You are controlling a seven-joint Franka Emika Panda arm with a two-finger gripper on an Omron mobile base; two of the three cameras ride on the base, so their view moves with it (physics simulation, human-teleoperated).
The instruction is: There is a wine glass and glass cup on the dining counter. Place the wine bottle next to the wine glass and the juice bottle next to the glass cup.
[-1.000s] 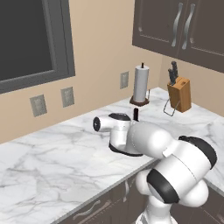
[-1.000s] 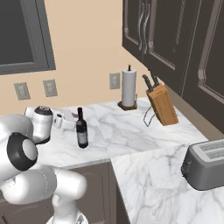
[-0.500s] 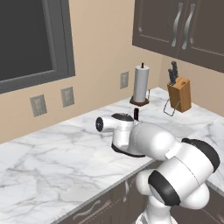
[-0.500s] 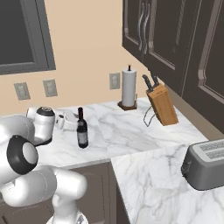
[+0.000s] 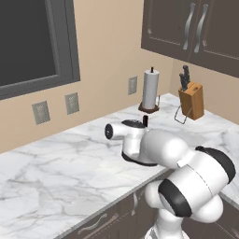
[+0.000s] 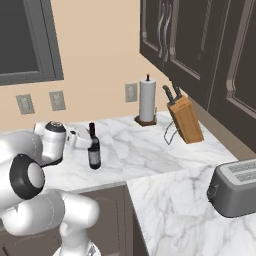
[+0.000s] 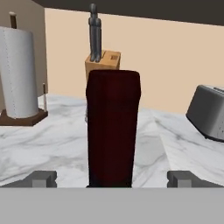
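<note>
While one slim near-black wine bottle [image 6: 93,148] stands at centre-left on the white marble counter [image 6: 150,150], the gripper [image 7: 111,178] flanks its neck, jaws spread.

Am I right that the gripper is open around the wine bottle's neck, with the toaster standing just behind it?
Not quite: the knife block stands behind the wine bottle, as the hand view shows; the toaster sits off to the right. The gripper is indeed open around the neck.

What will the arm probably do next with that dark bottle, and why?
Probably ease forward a little, then close. The gripper is open, its fingertips wide on either side of the wine bottle, whose top is centred straight ahead and not yet gripped.
</note>
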